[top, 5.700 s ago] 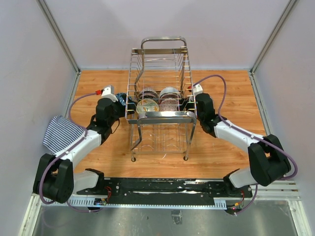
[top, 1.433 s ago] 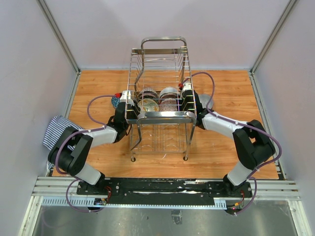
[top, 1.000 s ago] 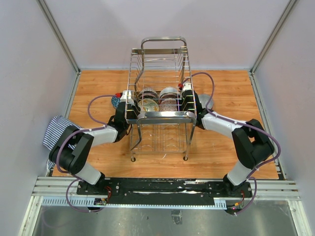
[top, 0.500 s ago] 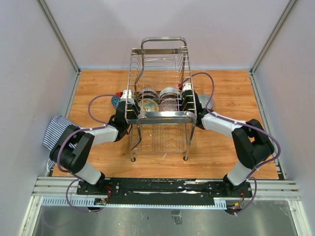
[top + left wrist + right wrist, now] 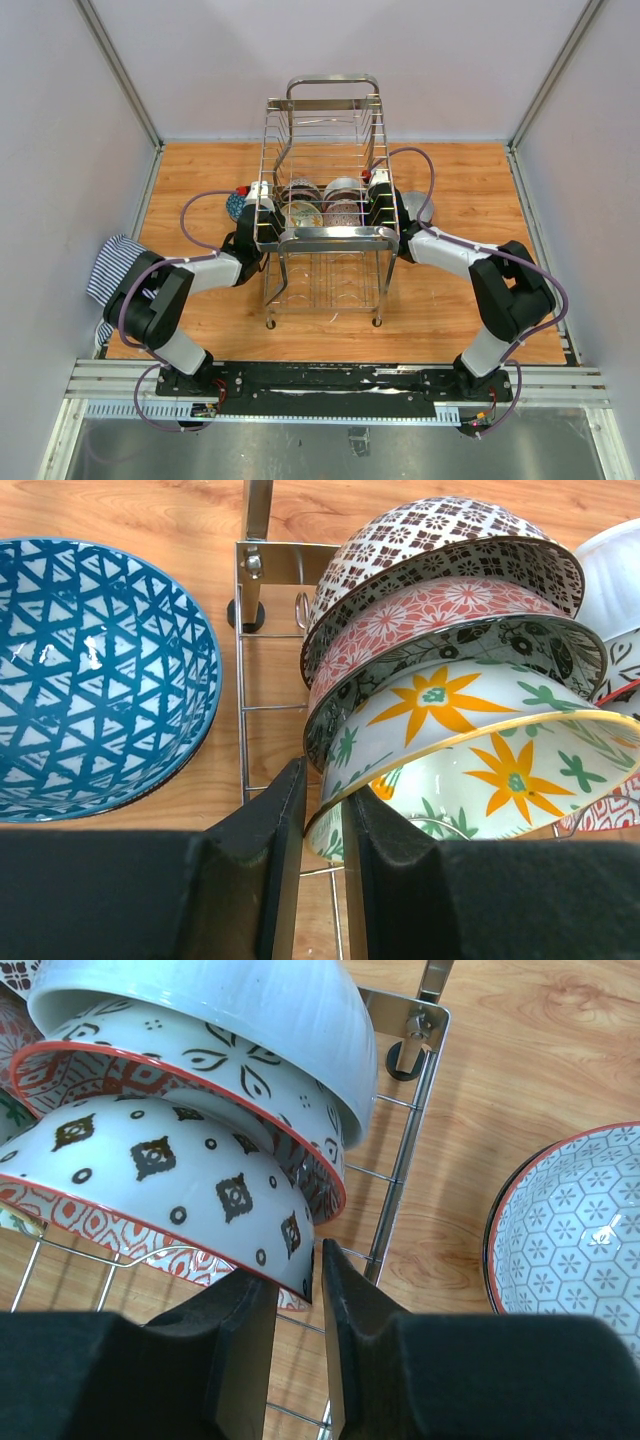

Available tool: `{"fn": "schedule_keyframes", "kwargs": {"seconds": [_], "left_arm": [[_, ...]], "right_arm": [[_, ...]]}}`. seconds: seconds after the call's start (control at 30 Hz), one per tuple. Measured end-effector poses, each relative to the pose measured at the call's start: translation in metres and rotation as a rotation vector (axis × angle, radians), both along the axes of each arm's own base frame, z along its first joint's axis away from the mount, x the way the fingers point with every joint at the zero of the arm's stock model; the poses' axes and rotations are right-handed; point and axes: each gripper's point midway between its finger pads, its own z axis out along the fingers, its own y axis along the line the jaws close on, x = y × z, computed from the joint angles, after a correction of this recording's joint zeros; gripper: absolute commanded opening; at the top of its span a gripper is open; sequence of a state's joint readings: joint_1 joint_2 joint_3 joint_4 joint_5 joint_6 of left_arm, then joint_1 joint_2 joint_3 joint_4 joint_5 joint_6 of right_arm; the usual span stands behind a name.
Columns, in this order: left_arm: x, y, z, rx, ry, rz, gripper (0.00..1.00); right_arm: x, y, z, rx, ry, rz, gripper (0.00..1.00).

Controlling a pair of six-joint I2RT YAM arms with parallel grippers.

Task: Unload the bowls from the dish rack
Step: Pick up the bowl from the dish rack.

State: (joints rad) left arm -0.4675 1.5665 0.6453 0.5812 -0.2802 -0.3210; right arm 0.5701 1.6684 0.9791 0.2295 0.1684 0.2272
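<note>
The dish rack (image 5: 330, 235) stands mid-table with several bowls on edge inside it. My left gripper (image 5: 258, 232) reaches in from the rack's left side. In the left wrist view the left gripper (image 5: 322, 785) is shut on the gold rim of a white bowl with orange flowers (image 5: 470, 750). My right gripper (image 5: 385, 215) reaches in from the right side. In the right wrist view the right gripper (image 5: 298, 1270) is shut on the red rim of a white bowl with dark diamond marks (image 5: 170, 1180). More patterned bowls (image 5: 430, 535) (image 5: 220, 990) are stacked behind both.
A blue triangle-patterned bowl (image 5: 90, 670) (image 5: 233, 205) lies on the wood left of the rack. A red-rimmed hexagon-patterned bowl (image 5: 575, 1230) lies on the right (image 5: 418, 205). Rack wires (image 5: 242, 680) (image 5: 400, 1150) run close beside my fingers. A striped cloth (image 5: 115, 265) lies at the far left.
Since the oldest frame both arms have swung in against the rack's sides, and a bowl now rests on the wood at each side. Over the last second the arms have barely moved.
</note>
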Motion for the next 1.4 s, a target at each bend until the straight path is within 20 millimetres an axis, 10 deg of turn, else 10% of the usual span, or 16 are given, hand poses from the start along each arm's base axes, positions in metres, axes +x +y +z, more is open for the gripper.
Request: {"fn": "schedule_keyframes", "kwargs": {"seconds": [0.6, 1.4], "left_arm": [[0.0010, 0.0003, -0.0044, 0.015, 0.008, -0.001, 0.00], [-0.0065, 0.0027, -0.0003, 0.015, 0.012, -0.007, 0.00]], "right_arm": [[0.0024, -0.0024, -0.0008, -0.014, -0.003, -0.013, 0.08], [-0.0045, -0.0074, -0.0023, -0.014, -0.007, -0.019, 0.01]]}}
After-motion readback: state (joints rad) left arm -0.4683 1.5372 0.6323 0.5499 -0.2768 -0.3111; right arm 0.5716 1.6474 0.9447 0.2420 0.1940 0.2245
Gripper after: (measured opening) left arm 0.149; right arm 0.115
